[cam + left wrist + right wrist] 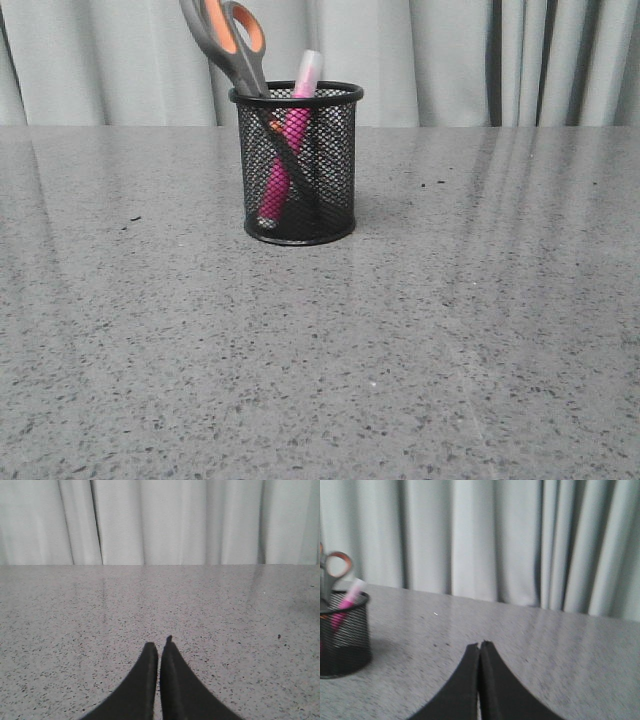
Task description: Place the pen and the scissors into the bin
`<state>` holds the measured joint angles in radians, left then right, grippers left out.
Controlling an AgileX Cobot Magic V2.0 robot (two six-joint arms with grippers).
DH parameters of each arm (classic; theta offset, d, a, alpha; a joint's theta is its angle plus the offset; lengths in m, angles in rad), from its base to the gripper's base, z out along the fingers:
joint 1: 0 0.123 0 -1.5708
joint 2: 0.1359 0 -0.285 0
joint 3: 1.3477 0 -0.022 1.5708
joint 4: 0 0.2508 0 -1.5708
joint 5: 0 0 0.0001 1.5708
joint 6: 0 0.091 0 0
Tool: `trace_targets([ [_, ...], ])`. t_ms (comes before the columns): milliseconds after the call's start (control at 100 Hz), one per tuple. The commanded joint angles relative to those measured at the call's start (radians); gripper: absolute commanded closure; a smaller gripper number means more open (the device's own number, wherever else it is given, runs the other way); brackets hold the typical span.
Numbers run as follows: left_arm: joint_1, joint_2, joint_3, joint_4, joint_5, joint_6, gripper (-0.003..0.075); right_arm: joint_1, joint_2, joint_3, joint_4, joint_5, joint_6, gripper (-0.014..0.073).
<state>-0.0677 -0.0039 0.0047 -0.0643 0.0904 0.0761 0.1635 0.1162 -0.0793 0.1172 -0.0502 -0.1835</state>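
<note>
Black mesh bin [297, 165]: one, upright on the speckled grey counter [480, 330].

Inside it: one pink pen [288, 150], cap up, leaning; one pair of scissors [236, 45], blades down, handles above the rim.

Right gripper [480, 644]: nearer the bin, fingers closed, empty.

Left gripper [159, 645]: fingers closed, empty.

Task judged done.

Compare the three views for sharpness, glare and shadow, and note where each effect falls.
Front view: sharp, with pale streaks of glare on the table and a faint shadow right of the bin. Left wrist view: sharp, a light reflection running up the tabletop beyond the shut left gripper. Right wrist view: soft and blurred, so the scissors and pen lack crisp edges.
</note>
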Motion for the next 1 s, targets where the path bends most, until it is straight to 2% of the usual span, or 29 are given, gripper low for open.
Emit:
trace_targets([
  [0, 0.003, -0.032, 0.024, -0.003, -0.068, -0.009, 0.0740, -0.053, -0.009, 0.016, -0.034, -0.079, 0.031, 0.0659],
  [190, 0.003, -0.032, 0.024, -0.003, -0.068, -0.009, 0.0740, -0.097, -0.104, 0.105, -0.041, -0.035, 0.031, 0.0659],
  [290, 0.003, -0.032, 0.024, -0.003, -0.068, -0.009, 0.0740, -0.113, -0.153, 0.103, -0.046, 0.071, 0.031, 0.0659],
  [450, 0.003, -0.031, 0.024, -0.003, -0.068, -0.009, 0.0740, -0.113, -0.151, 0.106, -0.048, 0.119, 0.031, 0.0659],
  [990, 0.003, -0.031, 0.024, -0.003, -0.068, -0.009, 0.0740, -0.113, -0.151, 0.104, -0.048, 0.132, 0.029, 0.0659],
])
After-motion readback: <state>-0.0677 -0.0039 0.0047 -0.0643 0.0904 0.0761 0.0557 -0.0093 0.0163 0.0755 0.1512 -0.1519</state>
